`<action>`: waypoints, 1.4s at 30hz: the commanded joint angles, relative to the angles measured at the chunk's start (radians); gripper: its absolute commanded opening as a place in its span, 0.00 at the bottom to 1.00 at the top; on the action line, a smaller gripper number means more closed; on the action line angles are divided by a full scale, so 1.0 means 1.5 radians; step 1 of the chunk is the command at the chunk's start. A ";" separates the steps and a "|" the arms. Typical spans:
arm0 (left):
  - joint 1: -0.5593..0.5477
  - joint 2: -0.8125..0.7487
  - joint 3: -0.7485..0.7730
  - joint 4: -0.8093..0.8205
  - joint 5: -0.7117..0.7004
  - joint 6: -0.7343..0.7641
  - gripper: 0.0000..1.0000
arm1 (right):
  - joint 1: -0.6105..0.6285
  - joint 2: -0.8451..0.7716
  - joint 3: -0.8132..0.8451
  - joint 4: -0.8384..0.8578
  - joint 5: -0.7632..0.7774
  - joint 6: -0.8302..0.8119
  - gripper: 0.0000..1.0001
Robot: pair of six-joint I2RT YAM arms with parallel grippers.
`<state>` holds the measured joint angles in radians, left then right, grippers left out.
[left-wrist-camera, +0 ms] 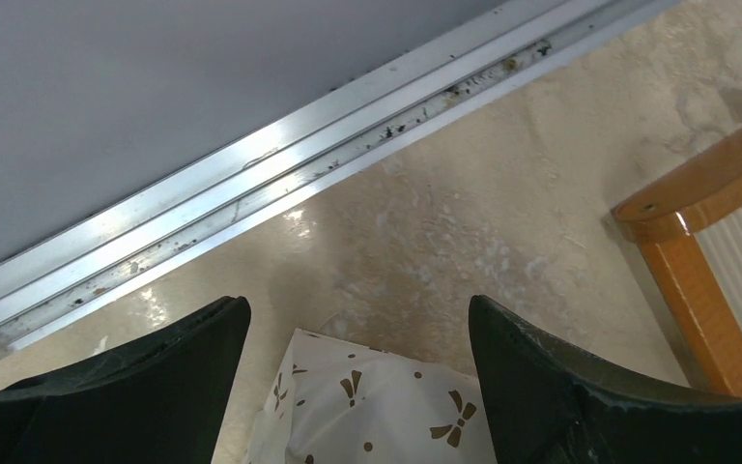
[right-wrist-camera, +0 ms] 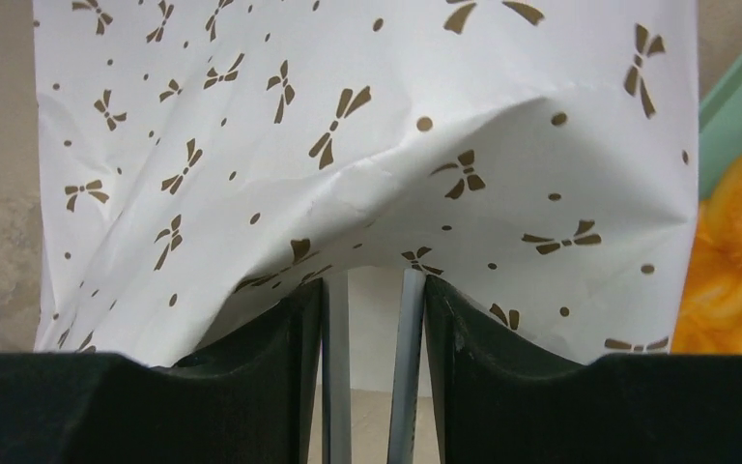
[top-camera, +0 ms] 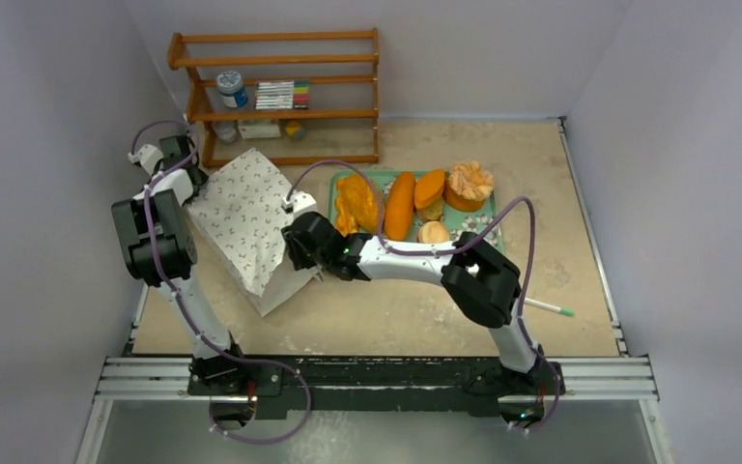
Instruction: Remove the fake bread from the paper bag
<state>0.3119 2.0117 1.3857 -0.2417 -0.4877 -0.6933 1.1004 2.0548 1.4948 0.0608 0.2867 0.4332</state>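
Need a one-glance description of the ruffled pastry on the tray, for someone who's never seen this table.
Find the green tray in front of the wooden shelf. The ruffled pastry sits in its far right corner. It alone is pale, round and frilly; the neighbouring breads are smooth or lumpy orange loaves.

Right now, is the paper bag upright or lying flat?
Lying flat: the paper bag sprawls creased on the table, mouth at the right gripper. Contents cannot be seen.

The paper bag (top-camera: 244,220) was white, scattered with small brown bow-like motifs and dots. The fake bread (top-camera: 400,205) ran orange to golden-brown, one pastry (top-camera: 470,181) pale and ruffled, on a green tray (top-camera: 484,214). The desk (top-camera: 560,184) was mottled beige, the shelf (top-camera: 275,60) orange-brown wood, both claws black.
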 commanded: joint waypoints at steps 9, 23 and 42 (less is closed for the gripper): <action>-0.001 -0.031 -0.017 -0.015 0.048 0.045 0.82 | 0.033 0.046 0.097 0.035 -0.046 -0.011 0.43; -0.001 -0.064 -0.049 -0.037 0.030 0.053 0.81 | 0.050 0.119 0.170 -0.012 -0.009 0.071 0.44; -0.001 -0.084 -0.080 -0.032 0.045 0.046 0.80 | 0.011 0.246 0.369 -0.096 -0.009 0.066 0.44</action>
<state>0.3134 1.9282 1.2896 -0.2504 -0.4416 -0.6495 1.1427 2.4016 1.9461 -0.0826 0.2703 0.5388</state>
